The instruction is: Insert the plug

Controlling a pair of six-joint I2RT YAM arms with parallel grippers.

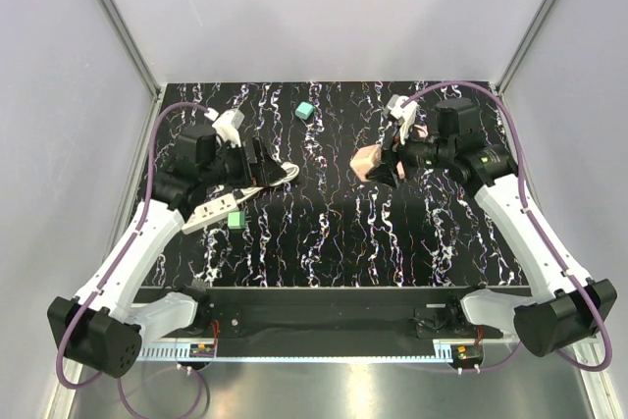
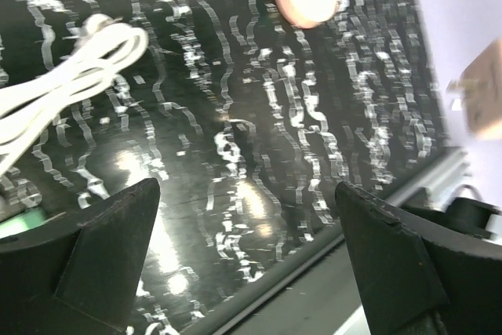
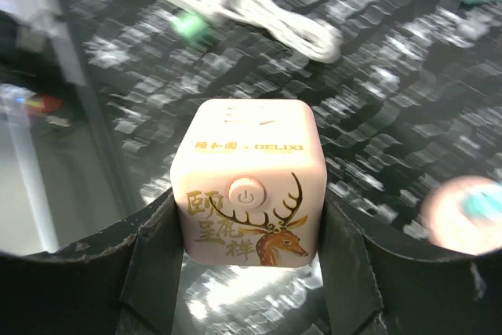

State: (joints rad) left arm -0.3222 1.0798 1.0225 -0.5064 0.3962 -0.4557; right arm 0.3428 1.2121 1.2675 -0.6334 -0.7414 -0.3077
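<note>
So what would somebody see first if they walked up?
Probably the pale pink cube with a golden deer on it, pinched in the right end effector over the right side of the black marbled table. Next, the white power strip with a bright green cube right by it, on the left near the wide-open left end effector. A small teal plug sits alone near the far edge.

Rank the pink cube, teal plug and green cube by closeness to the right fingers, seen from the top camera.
1. pink cube, held between the right fingers.
2. teal plug, farther back, to their left.
3. green cube, far left, nearer the front.
</note>
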